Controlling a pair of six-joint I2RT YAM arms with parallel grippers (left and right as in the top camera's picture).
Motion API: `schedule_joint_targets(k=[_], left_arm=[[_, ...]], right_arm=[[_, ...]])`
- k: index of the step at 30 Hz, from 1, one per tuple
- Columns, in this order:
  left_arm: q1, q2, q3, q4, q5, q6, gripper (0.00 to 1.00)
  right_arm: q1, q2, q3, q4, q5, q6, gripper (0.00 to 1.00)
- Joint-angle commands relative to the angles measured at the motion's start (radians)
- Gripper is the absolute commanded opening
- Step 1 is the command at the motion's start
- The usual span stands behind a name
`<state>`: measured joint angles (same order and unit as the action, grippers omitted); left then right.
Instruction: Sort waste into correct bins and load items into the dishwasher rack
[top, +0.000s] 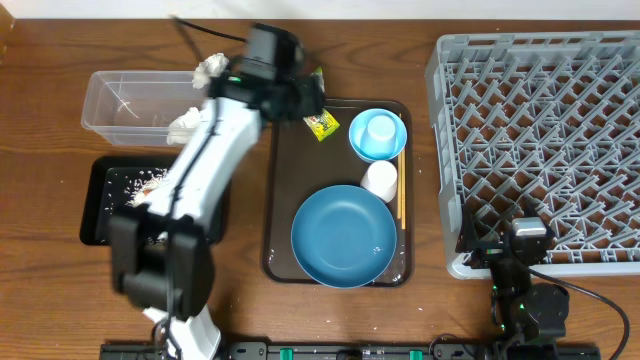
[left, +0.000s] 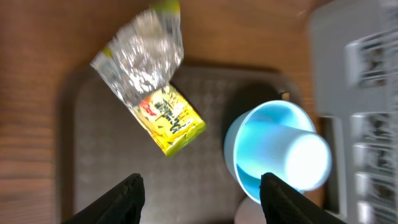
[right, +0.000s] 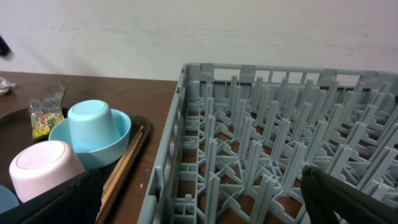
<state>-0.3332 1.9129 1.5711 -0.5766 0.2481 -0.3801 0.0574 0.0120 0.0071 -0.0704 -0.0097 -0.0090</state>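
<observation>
To the left of the brown tray (top: 285, 170) sit the clear tub (top: 120, 100), with a tissue (top: 185, 125) in the end nearest that tray, and the black tray (top: 98, 205), speckled with rice (top: 130, 185). My left jaws hang above the brown tray's far left corner, part open with nothing between them.

Under them lies the foil wrapper (left: 149, 93). Its printed yellow end rests on the brown tray's floor, and its crumpled silver end rides over the far rim onto the bench (top: 50, 290). I judge it nearly weightless, thin and slick, likelier to crumple or skate away than to resist. I would pinch the puffed silver end where it lifts off the rim, not the flat printed part. The print shows red and dark marks on yellow, too blurred to read.

Further right on the brown tray lie the blue plate (top: 343, 235) at the near end and the small bowl (top: 378, 135) at the far right corner, a cup upturned in it. A white cup (top: 379, 180) stands between them, and the chopsticks (top: 401, 195) lie along the right rim. Right of the brown tray stands the grey rack (top: 540, 140). My right jaws wait at its near edge, wide and empty.
</observation>
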Motion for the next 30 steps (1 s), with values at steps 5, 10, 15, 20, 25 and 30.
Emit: schedule_joint_targets(k=[5, 10, 15, 20, 25, 30], left_arm=[[-0.040, 0.156, 0.002, 0.062, -0.187, -0.218, 0.62], [-0.039, 0.228, 0.002, 0.119, -0.217, -0.220, 0.62], [-0.039, 0.257, 0.002, 0.150, -0.325, -0.220, 0.62], [-0.039, 0.257, 0.002, 0.193, -0.332, -0.220, 0.62], [-0.039, 0.257, 0.002, 0.200, -0.332, -0.227, 0.62], [-0.039, 0.257, 0.002, 0.196, -0.332, -0.228, 0.61]], right_arm=[[-0.019, -0.002, -0.002, -0.005, 0.003, -0.010, 0.99], [-0.019, -0.002, -0.002, -0.005, 0.003, -0.011, 0.99], [-0.019, -0.002, -0.002, -0.005, 0.003, -0.010, 0.99], [-0.019, -0.003, -0.002, -0.005, 0.003, -0.011, 0.99], [-0.019, -0.002, -0.002, -0.005, 0.003, -0.011, 0.99], [-0.019, -0.002, -0.002, -0.005, 0.003, -0.011, 0.99]])
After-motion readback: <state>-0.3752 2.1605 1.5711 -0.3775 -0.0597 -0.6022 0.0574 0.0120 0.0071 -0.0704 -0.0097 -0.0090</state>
